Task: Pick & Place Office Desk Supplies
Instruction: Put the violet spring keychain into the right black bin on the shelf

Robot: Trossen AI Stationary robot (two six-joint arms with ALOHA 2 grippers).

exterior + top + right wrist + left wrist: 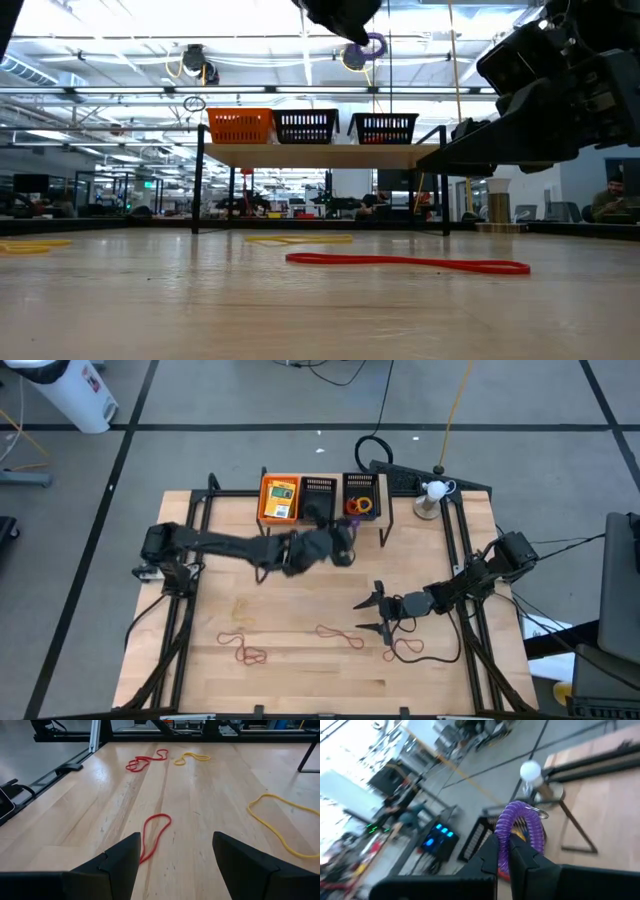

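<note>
- The left gripper (512, 851) is raised above the bench (300, 660) near its far edge, close to the black mesh tray (361, 495); its fingers are clamped on a purple ring (516, 827)
- The right gripper (368, 614) sits low toward the bench's right edge, fingers spread wide and holding nothing
- A red rubber band (154, 836) lies flat on the bench just ahead of the right gripper
- Further red bands (245, 649) lie near the front edge
- A yellow-orange packet (281, 499) rests in the orange tray (263, 492) at the far edge
</note>
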